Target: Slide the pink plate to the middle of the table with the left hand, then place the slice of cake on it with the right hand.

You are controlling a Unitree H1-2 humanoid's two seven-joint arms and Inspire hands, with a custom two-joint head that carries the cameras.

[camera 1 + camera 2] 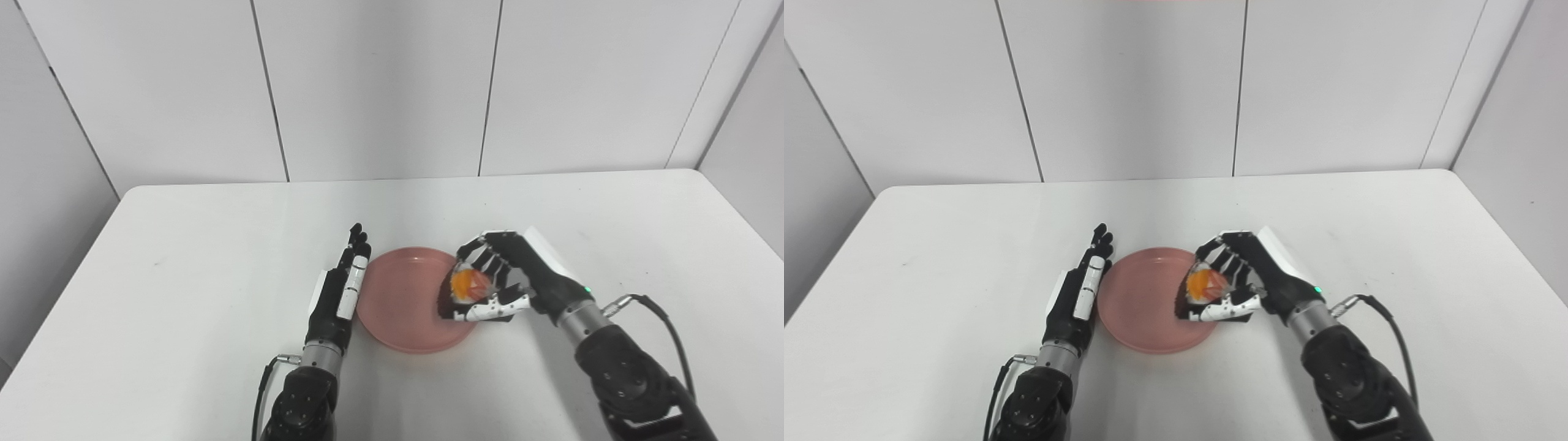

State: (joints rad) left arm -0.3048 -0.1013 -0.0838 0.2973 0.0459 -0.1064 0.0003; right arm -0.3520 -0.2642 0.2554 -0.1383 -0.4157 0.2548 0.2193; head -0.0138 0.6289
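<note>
The pink plate [404, 303] lies on the white table, near the front middle. My left hand [343, 288] is open with its fingers straight, standing on edge against the plate's left rim. My right hand [496, 278] is shut on the slice of cake [467, 286], a dark slice with an orange and white top. It holds the cake over the plate's right side; I cannot tell whether the cake touches the plate. The same scene shows in the right eye view, with the plate [1145, 306], left hand [1081, 291], right hand [1240, 275] and cake [1203, 286].
The white table [184, 257] reaches to the white panelled wall [380, 86] at the back. Its left and right edges are in view. Cables [661, 318] run from both wrists.
</note>
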